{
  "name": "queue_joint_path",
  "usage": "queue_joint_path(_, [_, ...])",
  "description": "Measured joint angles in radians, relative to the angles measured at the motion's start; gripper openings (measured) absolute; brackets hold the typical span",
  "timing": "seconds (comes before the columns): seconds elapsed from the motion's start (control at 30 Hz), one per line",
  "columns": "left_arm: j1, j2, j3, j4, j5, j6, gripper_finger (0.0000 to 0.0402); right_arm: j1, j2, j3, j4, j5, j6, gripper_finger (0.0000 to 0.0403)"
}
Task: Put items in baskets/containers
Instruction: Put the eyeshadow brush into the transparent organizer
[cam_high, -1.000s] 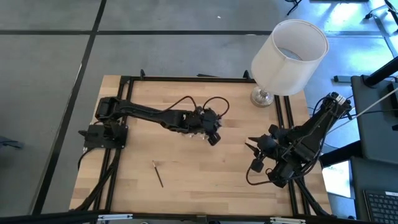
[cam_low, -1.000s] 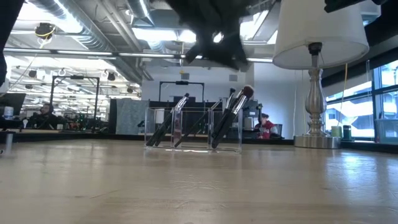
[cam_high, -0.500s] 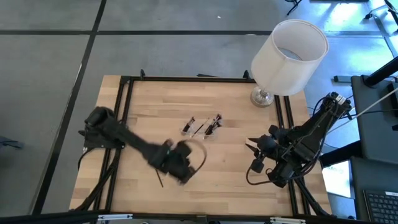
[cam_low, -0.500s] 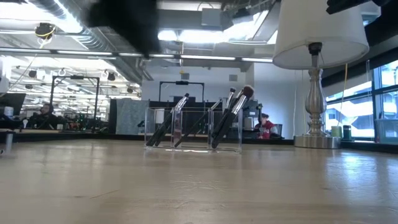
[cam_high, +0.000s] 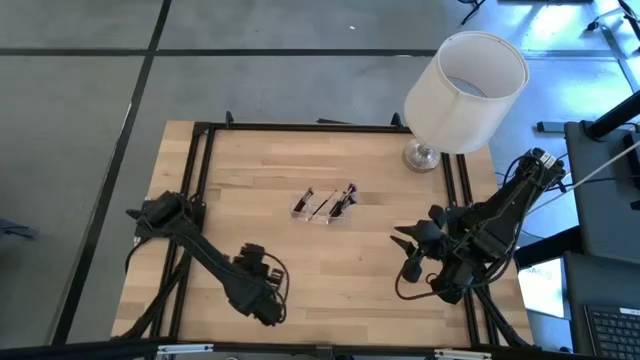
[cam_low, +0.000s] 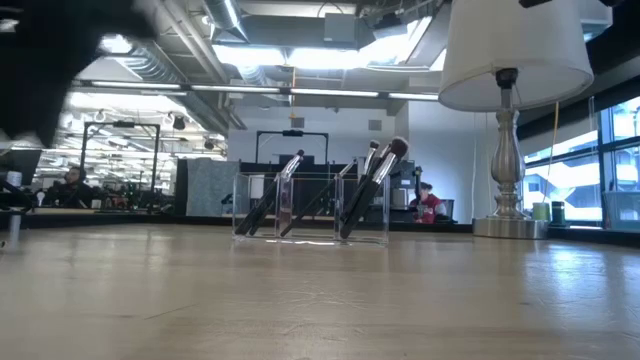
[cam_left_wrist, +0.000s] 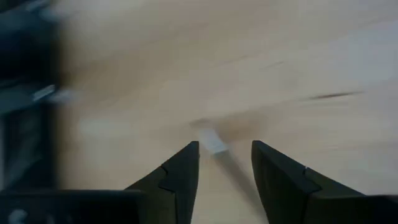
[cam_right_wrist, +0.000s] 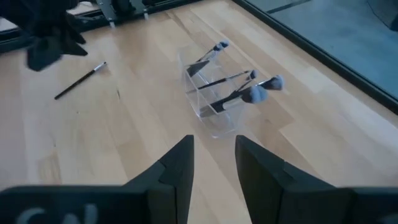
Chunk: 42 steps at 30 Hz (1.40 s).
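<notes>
Left gripper (cam_left_wrist: 224, 163) at table's 7 o'clock, fingers parted over a loose brush (cam_right_wrist: 79, 81) — not gripped. Clear tray (cam_high: 322, 205) mid-table, brushes leaning inside. Right gripper (cam_right_wrist: 213, 158) parked at 4 o'clock — fingers apart, empty.

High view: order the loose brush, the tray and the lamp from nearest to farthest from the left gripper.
1. Loose brush: hidden beneath the left gripper in the high view, at the table's near-left part; the left wrist view shows its pale tip between the open fingers.
2. Tray: mid-table, holding brushes.
3. Lamp: far right corner.
</notes>
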Motion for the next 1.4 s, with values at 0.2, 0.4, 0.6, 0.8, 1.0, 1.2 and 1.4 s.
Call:
queue_joint_path(0.2, [0.014,0.069,-0.002,-0.013,0.134,0.051,0.0160,0.000,0.000,0.000,-0.007,0.000,-0.005,0.0118])
queue_joint_path(0.4, [0.055,0.069,-0.038,0.079,0.138,0.141,0.0156,0.000,0.000,0.000,-0.007,-0.011,-0.002,0.0118])
queue_joint_path(0.6, [0.075,0.016,-0.144,0.108,0.199,0.201,0.0146,0.000,0.000,0.000,-0.007,-0.018,-0.002,0.0118])
queue_joint_path(0.8, [0.076,-0.187,-0.320,0.292,0.114,0.120,0.0125,0.000,0.000,0.000,-0.007,-0.018,-0.002,0.0118])
queue_joint_path(1.0, [0.037,-0.259,-0.511,0.526,0.113,-0.102,0.0112,0.000,0.000,0.000,-0.007,-0.022,0.001,0.0118])
queue_joint_path(1.2, [0.027,-0.234,-0.576,0.624,0.124,-0.156,0.0115,0.000,0.000,0.000,-0.004,-0.026,0.002,0.0118])
queue_joint_path(1.4, [0.027,-0.229,-0.578,0.625,0.125,-0.072,0.0100,0.000,0.000,0.000,-0.004,-0.026,0.002,0.0118])
